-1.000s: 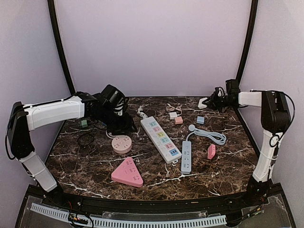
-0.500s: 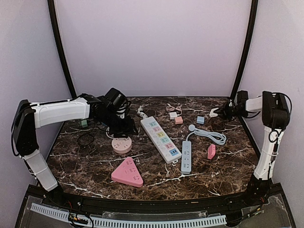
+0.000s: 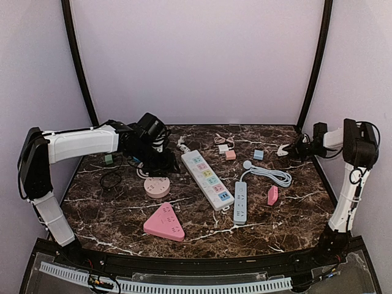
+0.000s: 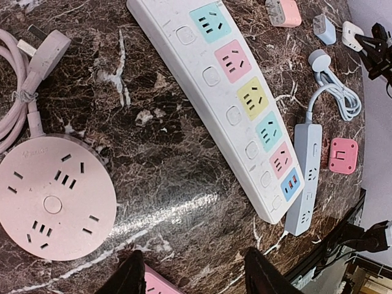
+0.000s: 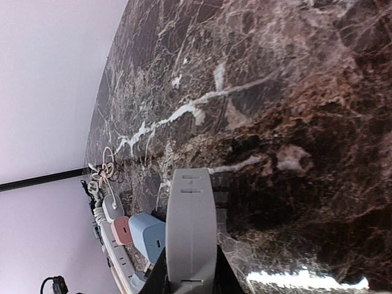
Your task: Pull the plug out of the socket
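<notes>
the right tool (image 3: 288,149) is clenched on the white plug (image 5: 191,226) at the far right of the table (image 3: 122,208), well apart from every socket. the left tool (image 4: 195,278) hangs released above the table, near the round pink socket (image 4: 52,199) and the long white strip (image 4: 226,98).

We watch the whole surface (image 3: 122,208) from above and behind. Our left wrist view looks down from close; our right skims low. All 3 share the blue adapter (image 3: 258,155).
</notes>
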